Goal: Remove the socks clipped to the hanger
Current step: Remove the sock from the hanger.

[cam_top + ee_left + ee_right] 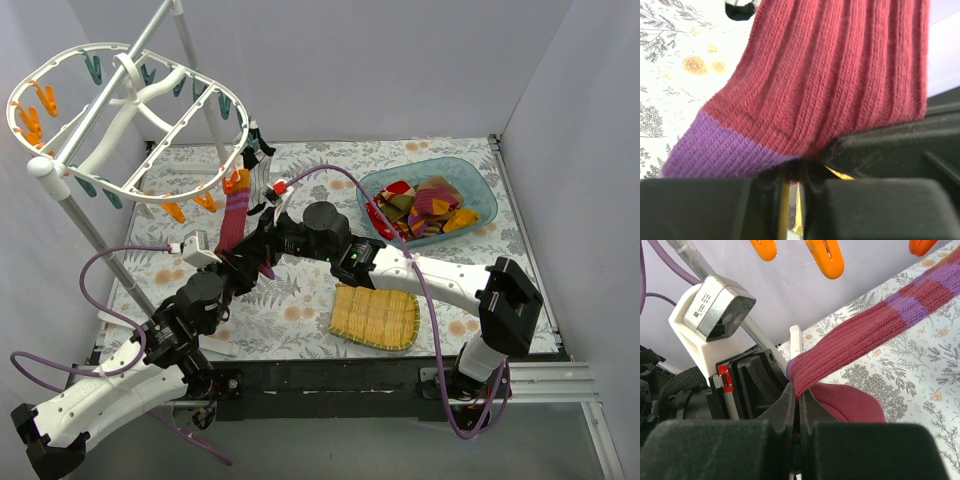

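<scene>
A maroon sock [234,222] with purple bands hangs from an orange clip [236,183] on the near rim of the white hanger [190,195]. My left gripper [795,172] is shut on its lower edge, beside the purple heel [715,150]. My right gripper [801,395] is shut on the same sock [865,335], which stretches taut up to the right. In the top view both grippers, left [243,262] and right [262,243], meet at the sock's bottom end. A black-and-white striped sock [262,175] hangs just to the right.
A blue bin [478,180] holding several socks sits at the back right. A yellow woven mat [375,317] lies near the front edge. The stand's grey-white pole [95,235] slants down at the left. Orange clips [825,257] dangle above the right wrist.
</scene>
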Controlling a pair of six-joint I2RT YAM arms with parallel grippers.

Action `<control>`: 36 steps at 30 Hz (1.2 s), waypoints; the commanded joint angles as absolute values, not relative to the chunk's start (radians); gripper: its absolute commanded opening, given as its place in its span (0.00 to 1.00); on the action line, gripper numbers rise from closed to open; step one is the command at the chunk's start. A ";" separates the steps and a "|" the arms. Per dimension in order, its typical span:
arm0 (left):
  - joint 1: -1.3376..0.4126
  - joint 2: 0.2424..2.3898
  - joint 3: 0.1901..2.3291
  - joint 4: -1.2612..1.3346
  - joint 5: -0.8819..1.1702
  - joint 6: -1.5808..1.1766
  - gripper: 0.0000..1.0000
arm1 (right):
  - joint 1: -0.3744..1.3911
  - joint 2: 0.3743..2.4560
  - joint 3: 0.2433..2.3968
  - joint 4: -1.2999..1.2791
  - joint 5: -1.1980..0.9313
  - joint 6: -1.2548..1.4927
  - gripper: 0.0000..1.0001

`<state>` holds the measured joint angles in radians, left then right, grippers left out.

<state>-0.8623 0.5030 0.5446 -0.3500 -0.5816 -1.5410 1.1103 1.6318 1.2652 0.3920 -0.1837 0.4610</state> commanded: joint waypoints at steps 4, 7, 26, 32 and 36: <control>-0.861 0.497 0.526 -0.350 -0.626 -1.528 0.00 | 1.120 1.629 1.308 0.413 -0.163 0.459 0.01; -0.861 0.492 0.529 -0.357 -0.614 -1.528 0.00 | 1.120 1.624 1.301 0.411 -0.140 0.448 0.01; -0.861 0.460 0.546 -0.431 -0.529 -1.545 0.00 | 1.086 1.569 1.276 0.413 0.050 0.324 0.52; -0.862 0.468 0.552 -0.439 -0.520 -1.545 0.00 | 0.951 1.575 1.279 0.482 -0.063 0.388 0.49; -0.862 0.476 0.557 -0.442 -0.518 -1.545 0.00 | 0.882 1.612 1.351 0.486 -0.135 0.402 0.49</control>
<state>-0.8619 0.4698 0.5373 -0.4248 -0.5259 -1.5452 0.9276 1.6135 1.2652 0.4149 -0.0566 0.3767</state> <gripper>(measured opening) 0.036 0.489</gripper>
